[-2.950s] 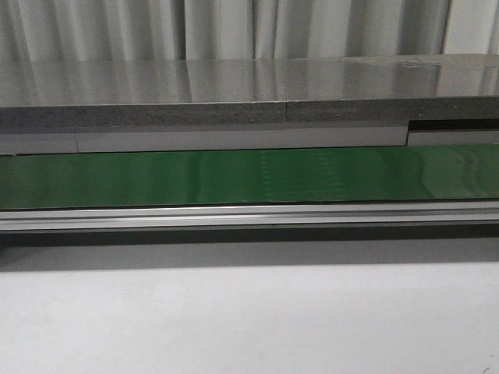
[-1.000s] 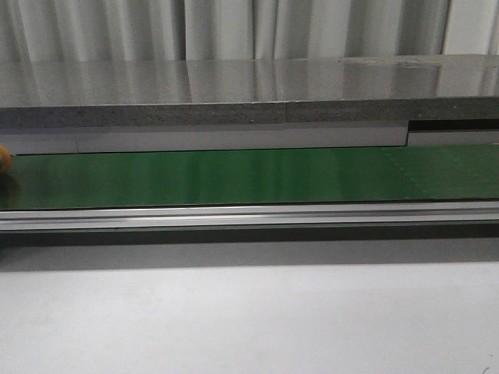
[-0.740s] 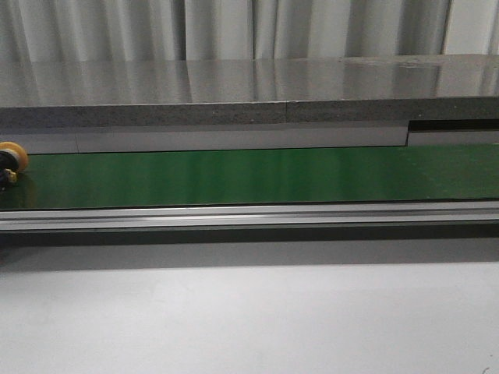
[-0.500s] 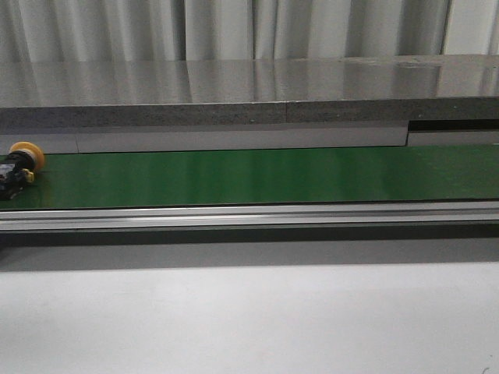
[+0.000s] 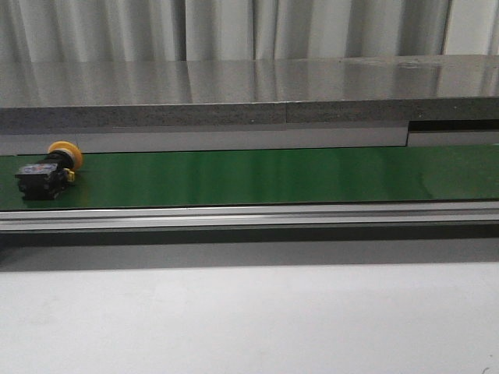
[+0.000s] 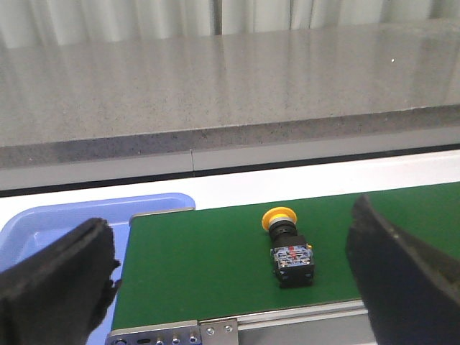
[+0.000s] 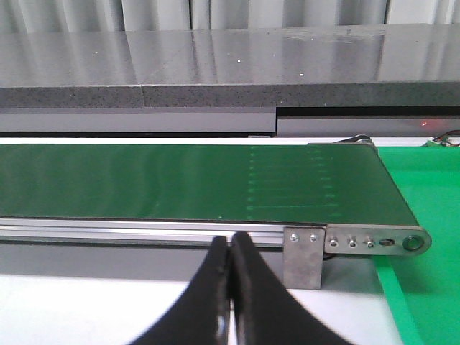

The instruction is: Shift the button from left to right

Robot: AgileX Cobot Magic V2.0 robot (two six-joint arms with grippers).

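The button point(image 5: 48, 173) lies on its side at the left end of the green conveyor belt point(image 5: 273, 175), yellow cap towards the back. It also shows in the left wrist view point(image 6: 287, 248), with the belt point(image 6: 201, 266) under it. My left gripper point(image 6: 230, 280) is open wide, its black fingers point(image 6: 50, 287) at either side, short of the belt's near rail and apart from the button. My right gripper point(image 7: 230, 248) is shut and empty, in front of the belt's right end point(image 7: 215, 183). Neither gripper shows in the front view.
A grey stone ledge point(image 5: 249, 101) runs behind the belt. A metal rail point(image 5: 249, 216) edges the belt's near side, white table point(image 5: 249, 319) in front. A blue tray point(image 6: 43, 223) sits beyond the belt's left end. A green mat point(image 7: 424, 215) lies past its right end.
The button has come into the front view from the left edge and travelled rightwards along the belt. Earlier the belt in view held nothing.
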